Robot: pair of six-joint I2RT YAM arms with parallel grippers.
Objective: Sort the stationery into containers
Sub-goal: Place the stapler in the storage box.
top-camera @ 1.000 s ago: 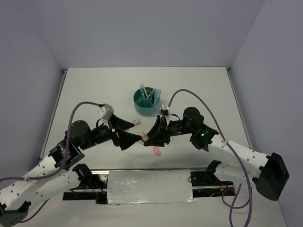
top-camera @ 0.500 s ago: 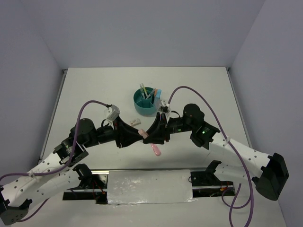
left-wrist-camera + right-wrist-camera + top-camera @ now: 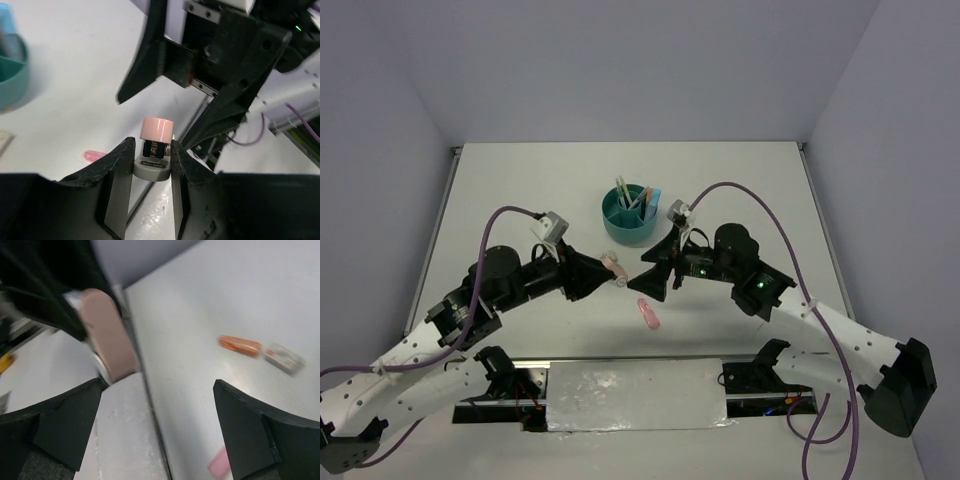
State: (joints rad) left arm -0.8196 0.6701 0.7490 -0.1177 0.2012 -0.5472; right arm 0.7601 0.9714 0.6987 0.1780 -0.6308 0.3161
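Clasping a pink-capped piece [image 3: 156, 131], the left end effector [image 3: 152, 161] faces the released right end effector [image 3: 159, 410].

Table centre: left gripper [image 3: 611, 271], clamped on a small pink-capped grey piece [image 3: 155, 131], sits nose to nose with the wide-spread right gripper [image 3: 646, 274]; narrow gap only. Just beyond both stands a round teal plastic organizer [image 3: 623, 232], blocking the far path. A stubby pink eraser [image 3: 648, 314] lies on the white table [image 3: 520, 195] just near-side of the right gripper. An orange stubby piece [image 3: 240, 345] and a small white clip [image 3: 284, 358] lie side by side, right wrist view. Bare surface left and right of the organizer.
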